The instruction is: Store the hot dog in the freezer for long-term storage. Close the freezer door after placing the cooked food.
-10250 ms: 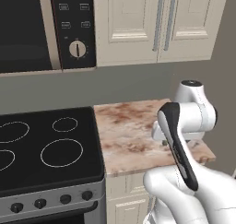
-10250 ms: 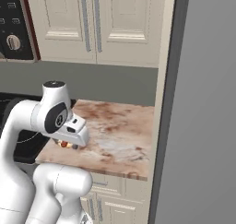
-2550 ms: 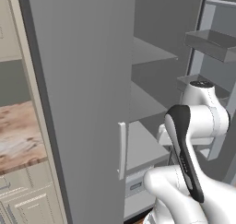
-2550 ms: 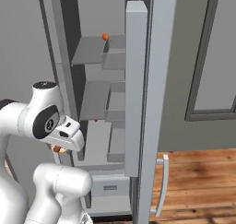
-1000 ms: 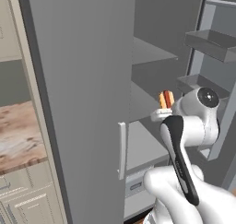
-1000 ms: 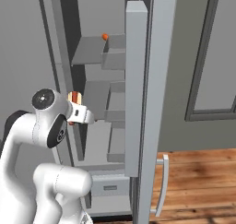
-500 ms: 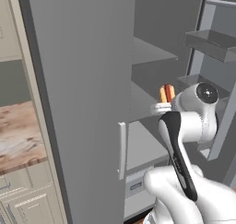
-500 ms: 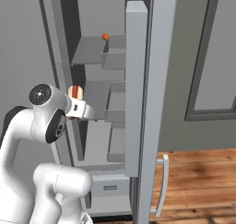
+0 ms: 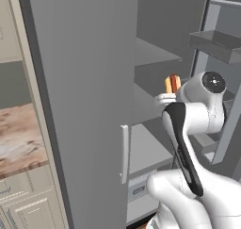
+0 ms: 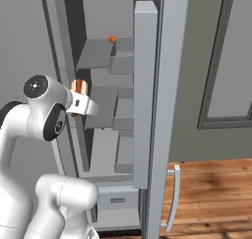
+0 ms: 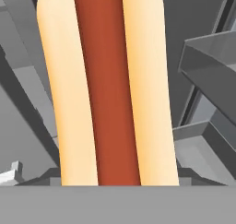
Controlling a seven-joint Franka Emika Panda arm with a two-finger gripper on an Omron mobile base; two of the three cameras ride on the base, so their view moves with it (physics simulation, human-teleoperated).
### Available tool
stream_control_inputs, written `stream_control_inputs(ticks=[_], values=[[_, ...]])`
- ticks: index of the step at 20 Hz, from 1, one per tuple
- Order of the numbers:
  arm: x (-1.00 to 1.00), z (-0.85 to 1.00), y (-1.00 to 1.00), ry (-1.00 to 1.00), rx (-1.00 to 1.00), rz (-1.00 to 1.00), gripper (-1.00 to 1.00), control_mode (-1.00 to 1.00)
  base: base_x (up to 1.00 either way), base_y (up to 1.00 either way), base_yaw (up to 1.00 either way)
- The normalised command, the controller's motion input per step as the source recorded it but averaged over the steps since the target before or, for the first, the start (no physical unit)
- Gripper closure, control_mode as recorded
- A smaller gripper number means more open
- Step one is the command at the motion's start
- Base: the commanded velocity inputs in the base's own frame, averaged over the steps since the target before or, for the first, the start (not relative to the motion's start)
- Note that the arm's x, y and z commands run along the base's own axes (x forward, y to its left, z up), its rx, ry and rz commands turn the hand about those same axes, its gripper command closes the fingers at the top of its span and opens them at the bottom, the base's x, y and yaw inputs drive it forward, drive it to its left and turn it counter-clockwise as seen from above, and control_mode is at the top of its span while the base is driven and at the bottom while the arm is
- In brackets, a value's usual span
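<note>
Left base view: hot dog is held upright in the gripper, raised in front of the open freezer, just outside the shelves. Hand view: hot dog is seen close up, gripper closed on its lower end, grey shelves behind. Right base view: freezer door stands swung open, with a small red item on the upper shelf. Step judged: carrying in for placement. Next, a reach onto a shelf and release are called for, then the door is to be shut.
</note>
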Motion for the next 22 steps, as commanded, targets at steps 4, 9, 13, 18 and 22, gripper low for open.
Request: stream_control_inputs(ticks=[4,9,13,18,22], values=[[0.00,0.45,0.00,-0.07,0.00,0.00,1.00,-1.00,0.00,0.00,0.00],[0.00,0.27,0.00,0.00,0.08,0.00,1.00,-1.00,0.00,0.00,0.00],[0.07,0.16,0.00,0.00,0.03,-0.02,1.00,-1.00,0.00,0.00,0.00],[0.11,0.01,0.00,0.00,0.03,-0.05,1.00,-1.00,0.00,0.00,0.00],[0.20,0.00,0.00,0.00,0.09,-0.08,1.00,-1.00,0.00,0.00,0.00]])
